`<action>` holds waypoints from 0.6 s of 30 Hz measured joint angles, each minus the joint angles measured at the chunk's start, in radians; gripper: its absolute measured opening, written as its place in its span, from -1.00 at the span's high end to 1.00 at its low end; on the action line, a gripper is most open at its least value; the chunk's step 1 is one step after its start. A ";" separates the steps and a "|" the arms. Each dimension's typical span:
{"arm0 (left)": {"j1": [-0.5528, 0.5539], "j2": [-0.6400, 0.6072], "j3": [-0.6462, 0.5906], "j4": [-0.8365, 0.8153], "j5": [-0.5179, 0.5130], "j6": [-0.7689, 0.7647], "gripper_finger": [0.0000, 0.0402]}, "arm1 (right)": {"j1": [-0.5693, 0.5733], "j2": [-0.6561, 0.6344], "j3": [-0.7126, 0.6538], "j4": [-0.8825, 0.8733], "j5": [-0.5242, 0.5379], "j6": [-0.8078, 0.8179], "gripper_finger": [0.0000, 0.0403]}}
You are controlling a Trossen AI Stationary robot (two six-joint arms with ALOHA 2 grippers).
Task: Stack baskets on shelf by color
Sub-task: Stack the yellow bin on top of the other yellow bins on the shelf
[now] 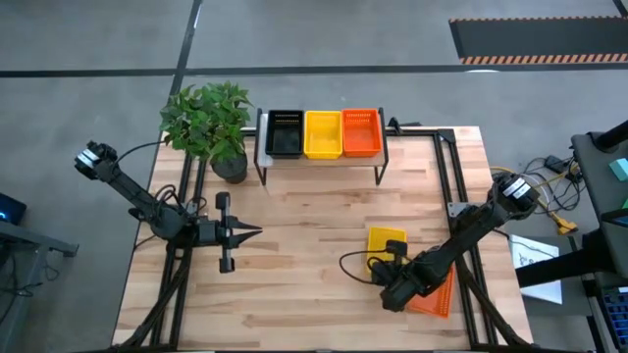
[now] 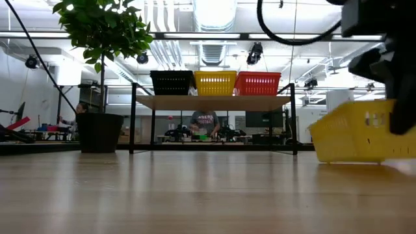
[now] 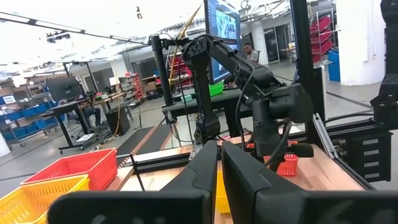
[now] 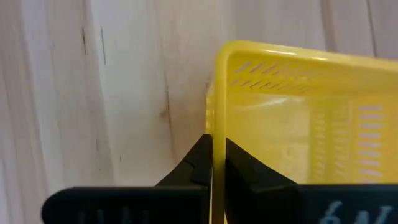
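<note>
Baskets sit in 1 row on the shelf (image 1: 319, 160): black (image 1: 285, 133), yellow (image 1: 323, 134), orange (image 1: 361, 131). Left gripper (image 1: 253, 231) waits over the table (image 1: 304, 265) with jaws closed, empty. Right gripper (image 4: 213, 163) pinches a loose yellow basket's (image 1: 387, 239) rim near another orange basket (image 1: 435, 295).

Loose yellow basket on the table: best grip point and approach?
Take the yellow basket by its thin upright side wall, just under the rim, coming down from above with one finger inside and one outside. It sits open side up, so the wall edge is exposed. The right pincer is shut on that wall this way.
</note>
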State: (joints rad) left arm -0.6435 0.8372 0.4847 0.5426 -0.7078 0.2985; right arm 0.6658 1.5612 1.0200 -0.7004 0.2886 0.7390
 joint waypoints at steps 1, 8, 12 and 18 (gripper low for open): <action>0.000 0.000 0.000 0.000 0.000 0.000 0.96 | -0.007 -0.002 0.009 0.000 0.000 -0.017 0.96; 0.000 0.000 0.000 0.000 0.000 0.002 0.96 | -0.052 -0.002 0.155 -0.004 0.000 -0.221 0.96; 0.000 0.000 0.000 0.000 0.000 0.002 0.96 | -0.075 -0.001 0.283 -0.028 0.000 -0.357 0.96; 0.000 0.000 0.000 0.000 0.000 0.002 0.96 | -0.094 -0.001 0.511 -0.037 0.035 -0.618 0.96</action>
State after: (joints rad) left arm -0.6437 0.8371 0.4847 0.5423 -0.7077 0.3004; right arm 0.5719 1.5600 1.5314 -0.7375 0.3240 0.1207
